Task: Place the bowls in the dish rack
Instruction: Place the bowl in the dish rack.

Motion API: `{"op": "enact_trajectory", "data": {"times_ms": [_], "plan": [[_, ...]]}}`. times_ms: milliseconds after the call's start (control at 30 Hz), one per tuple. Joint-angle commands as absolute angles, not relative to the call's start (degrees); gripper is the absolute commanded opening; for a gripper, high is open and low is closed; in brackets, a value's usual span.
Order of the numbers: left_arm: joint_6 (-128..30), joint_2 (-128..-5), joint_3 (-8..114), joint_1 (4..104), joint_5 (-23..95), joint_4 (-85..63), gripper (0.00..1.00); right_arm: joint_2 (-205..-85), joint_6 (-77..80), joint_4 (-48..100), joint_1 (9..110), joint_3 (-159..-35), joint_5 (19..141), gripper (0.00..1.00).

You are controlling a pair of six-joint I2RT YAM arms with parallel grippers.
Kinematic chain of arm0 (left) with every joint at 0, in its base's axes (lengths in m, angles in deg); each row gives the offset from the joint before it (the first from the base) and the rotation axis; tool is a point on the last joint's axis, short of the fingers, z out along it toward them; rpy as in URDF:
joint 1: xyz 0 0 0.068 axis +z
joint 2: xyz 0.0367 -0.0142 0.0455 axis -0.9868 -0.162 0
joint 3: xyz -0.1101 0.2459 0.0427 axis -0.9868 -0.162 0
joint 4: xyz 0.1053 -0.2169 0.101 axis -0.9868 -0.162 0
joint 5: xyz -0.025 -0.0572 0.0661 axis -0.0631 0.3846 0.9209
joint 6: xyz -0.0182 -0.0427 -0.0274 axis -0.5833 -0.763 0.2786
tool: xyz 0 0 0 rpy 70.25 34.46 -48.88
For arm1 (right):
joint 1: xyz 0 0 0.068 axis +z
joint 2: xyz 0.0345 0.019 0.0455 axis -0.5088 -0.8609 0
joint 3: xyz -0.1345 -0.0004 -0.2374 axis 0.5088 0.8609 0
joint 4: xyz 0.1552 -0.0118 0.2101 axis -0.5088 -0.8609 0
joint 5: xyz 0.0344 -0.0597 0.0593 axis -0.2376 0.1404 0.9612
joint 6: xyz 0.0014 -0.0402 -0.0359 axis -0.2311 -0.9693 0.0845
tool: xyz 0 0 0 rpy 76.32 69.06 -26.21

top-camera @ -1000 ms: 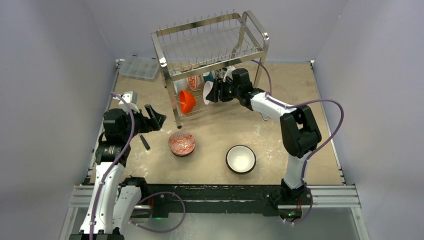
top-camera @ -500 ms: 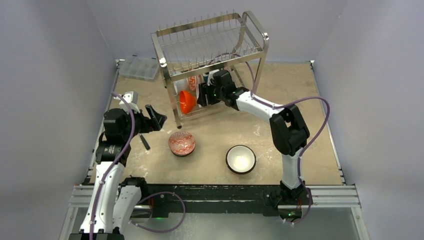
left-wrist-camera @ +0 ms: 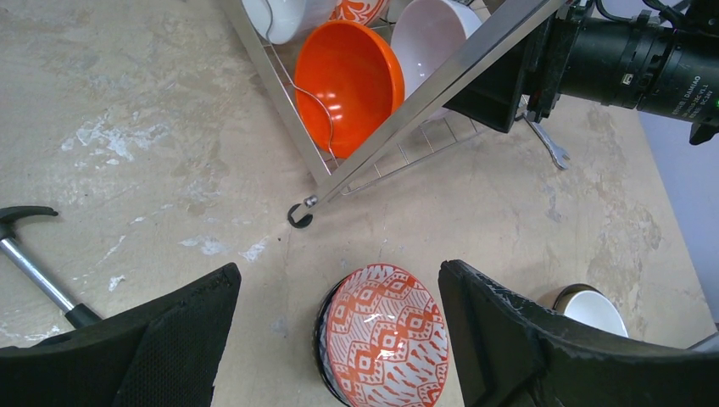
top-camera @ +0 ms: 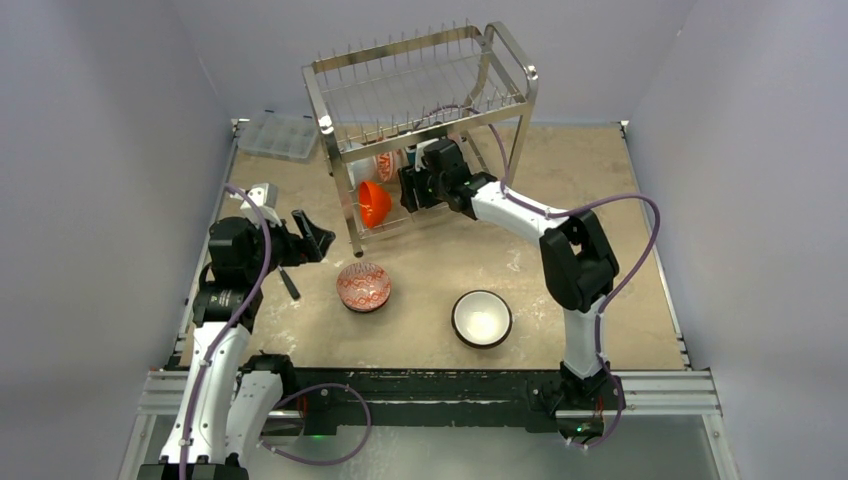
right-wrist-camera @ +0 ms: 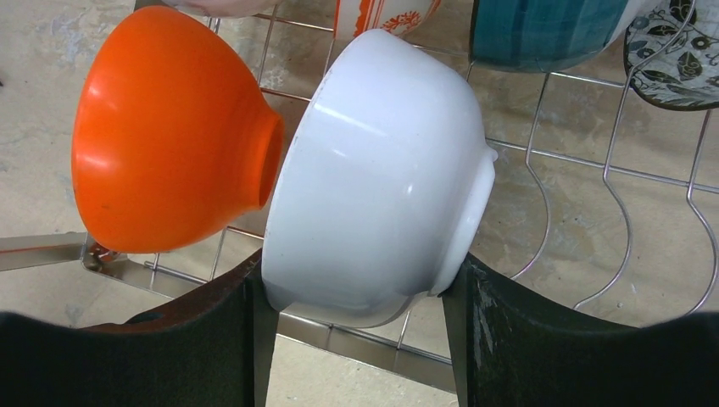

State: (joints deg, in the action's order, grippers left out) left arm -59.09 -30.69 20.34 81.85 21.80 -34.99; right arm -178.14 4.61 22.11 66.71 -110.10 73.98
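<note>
Overhead, the dish rack (top-camera: 343, 190) stands at the far centre of the table (top-camera: 450, 260), with a clear compartment box (top-camera: 278, 134) to its left near the far edge. The right gripper (top-camera: 412, 188) reaches under the upper tier into the lower tier, just beside an orange bowl (top-camera: 374, 202) that stands on edge at the rack's left end. Two bowls sit upright on the table in front of the rack: a red-and-white patterned bowl (top-camera: 363, 286) and, to its right and well apart from it, a white-inside bowl (top-camera: 482, 317) with a dark rim. The left gripper (top-camera: 305, 235) hangs above the table to the left of the patterned bowl, jaws spread wide and holding nothing. A small dark tool (top-camera: 289, 284) lies on the table below it.

From the left wrist, the patterned bowl lies between the two spread fingers (left-wrist-camera: 169, 339) but lower, touching neither. The orange bowl faces this camera from the lower tier, with a white bowl (left-wrist-camera: 428, 38) just behind it.

From the right wrist, both fingers press the sides of the white bowl, which is tilted on edge over the lower-tier wires. The orange bowl's foot sits against or just beside its wall; contact cannot be confirmed. A teal bowl (right-wrist-camera: 551, 30) and a leaf-patterned dish (right-wrist-camera: 674, 68) occupy slots further back.
</note>
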Motion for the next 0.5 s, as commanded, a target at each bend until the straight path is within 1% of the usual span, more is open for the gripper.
{"op": "enact_trajectory", "data": {"times_ms": [0,233,267,300,333,367,400,467], "plan": [[-58.52,-30.89,20.25,82.31,20.75,-32.55,0.86,-178.17,1.19,19.77,67.14,-112.15,73.08,0.00],[-58.52,-31.06,20.31,82.26,21.05,-32.61,0.86,-179.42,0.10,19.99,68.39,-112.95,75.51,0.00],[-58.52,-31.11,20.36,82.26,21.06,-32.71,0.86,-179.57,-0.04,19.94,68.52,-113.10,75.62,0.02],[-58.54,-31.05,20.41,82.26,21.11,-32.72,0.86,-179.75,-0.19,19.71,68.66,-113.35,75.80,0.05],[-58.52,-31.10,20.38,82.26,21.09,-32.71,0.86,-179.86,-0.39,19.65,68.71,-113.50,75.97,0.11],[-58.47,-31.10,20.40,82.32,21.21,-32.68,0.86,-179.90,-0.46,19.73,68.73,-113.52,76.18,0.19],[-58.51,-31.10,20.40,82.27,21.24,-32.71,0.86,-179.80,-0.58,19.89,68.75,-113.52,76.54,0.29],[-58.64,-31.15,20.38,82.28,21.33,-32.69,0.86,-179.57,-0.40,20.21,68.73,-113.37,76.86,0.41]]}}
